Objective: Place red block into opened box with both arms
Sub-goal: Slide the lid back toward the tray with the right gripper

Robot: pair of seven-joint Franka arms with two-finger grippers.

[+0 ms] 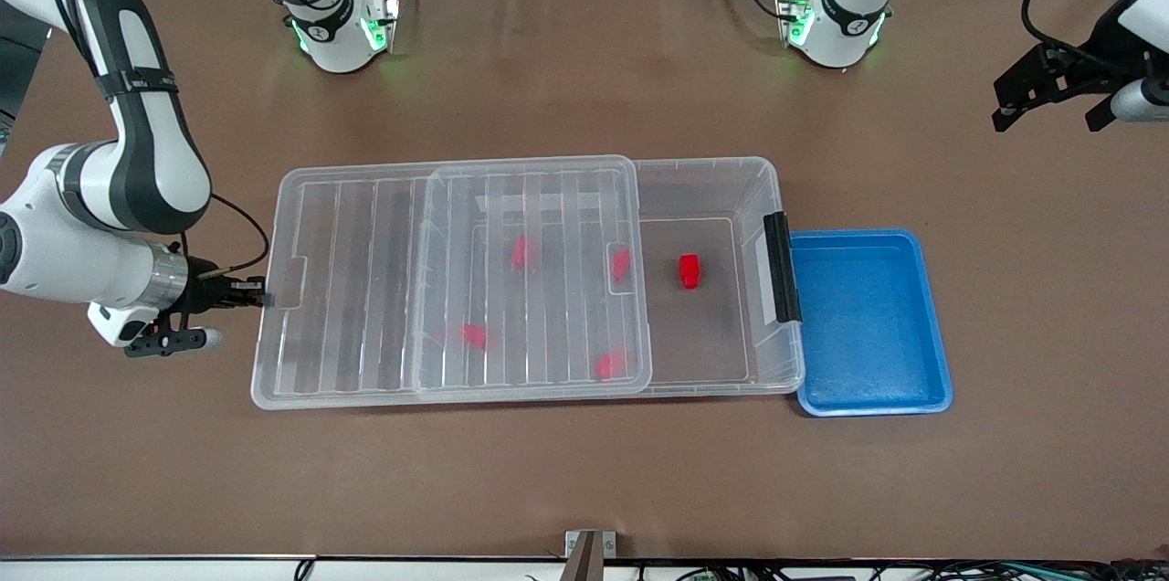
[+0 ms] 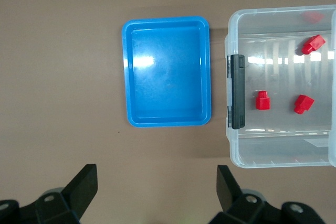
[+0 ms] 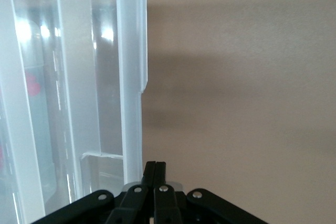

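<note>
Front view showed the large shallow clear plastic box [image 1: 767, 188] lying lengthwise in the middle of the brown table [image 1: 584, 490], with its ribbed see-through lid [image 1: 365, 289] slid toward the right arm's end so that it overhung that end of the box and left the part toward the left arm's end uncovered. A small bright red plastic block [image 1: 689, 270] sat on the box floor in the uncovered part, near the black clip handle [image 1: 781, 266] on the box's end wall. Four more red blocks showed through the lid as blurred red shapes; the one closest to the uncovered block [image 1: 621, 264] lay just under the lid's edge. A smaller blue plastic tray [image 1: 932, 380] lay on the table just beside the handle end of the box, toward the left arm's end.

The right gripper [image 1: 256, 290] was low at the lid's end toward the right arm, with its fingers pressed together at the tab in the lid's rim; the right wrist view showed the shut black fingers [image 3: 155, 192] right against the clear rim [image 3: 131, 77], though whether they pinched it could not be told.

The left gripper [image 1: 1050, 101] hung in the air over bare table near the left arm's end, well apart from the box, its black fingers [image 2: 84, 184] spread wide and holding nothing. The left wrist view looked down on the blue tray [image 2: 126, 72], the handle [image 2: 235, 92] and the uncovered red block [image 2: 262, 100].
</note>
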